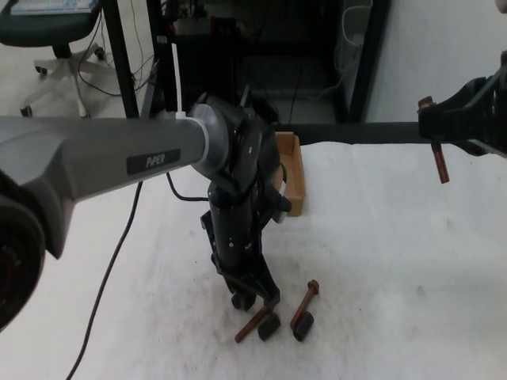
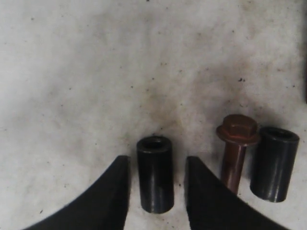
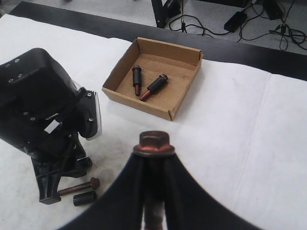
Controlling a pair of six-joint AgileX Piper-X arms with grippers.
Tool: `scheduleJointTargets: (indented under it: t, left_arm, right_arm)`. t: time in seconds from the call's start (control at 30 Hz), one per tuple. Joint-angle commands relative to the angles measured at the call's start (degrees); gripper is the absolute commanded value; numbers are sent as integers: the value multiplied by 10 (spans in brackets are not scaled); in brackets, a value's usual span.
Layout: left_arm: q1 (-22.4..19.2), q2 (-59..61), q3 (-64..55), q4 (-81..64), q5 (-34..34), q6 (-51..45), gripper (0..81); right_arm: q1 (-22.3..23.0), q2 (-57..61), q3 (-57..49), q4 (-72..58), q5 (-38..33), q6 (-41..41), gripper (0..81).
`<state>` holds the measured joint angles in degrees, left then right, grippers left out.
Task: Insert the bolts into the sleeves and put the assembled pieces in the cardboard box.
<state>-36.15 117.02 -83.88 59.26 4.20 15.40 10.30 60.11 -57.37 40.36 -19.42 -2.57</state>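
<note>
Already two assembled pieces (image 3: pixel 154 86) lie in the cardboard box (image 3: pixel 168 48). At lower centre of the high view, the left claw (image 2: pixel 157 160) stands open astride a loose sleeve (image 2: pixel 155 175) on the table (image 1: pixel 396 277). At upper right, the right claw (image 3: pixel 153 158) grips a bolt (image 3: pixel 153 143). Two spare bolts (image 2: pixel 235 143) and two more sleeves wait unjoined.

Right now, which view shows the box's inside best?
Right wrist view: the box is seen open from above, with two assembled pieces lying on its floor. In the high view the left arm covers most of it; one wall shows, nothing of the inside.
</note>
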Motion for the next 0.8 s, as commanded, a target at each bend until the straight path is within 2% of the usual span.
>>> scheduleJointTargets:
  t: [0.0, 0.23, 0.3, 0.37, 0.43, 0.47, 0.63, 0.77]
  left_arm:
    - [-1, 0, -3, 5, -6, 1, 357]
    - [-1, 0, -3, 5, -7, 1, 357]
    - [-1, 0, -3, 6, -7, 1, 336]
    - [-1, 0, -3, 9, -7, 8, 218]
    - [-1, 0, -3, 15, -7, 27, 27]
    - [-1, 0, -3, 16, -7, 38, 1]
    - [-1, 0, -3, 11, -7, 34, 4]
    - [0, -15, -8, -13, -5, -20, 4]
  right_arm:
    - [-2, -5, -2, -8, -7, 1, 8]
    - [-2, -5, -2, -8, -7, 1, 8]
    - [-2, -5, -2, -8, -7, 1, 8]
    - [-2, -5, -2, -8, -7, 1, 8]
    - [-2, -5, -2, -8, -7, 1, 8]
    - [-2, -5, -2, -8, -7, 1, 8]
    - [-2, -5, -2, -8, -7, 1, 8]
    - [-2, -5, -2, -8, -6, 1, 8]
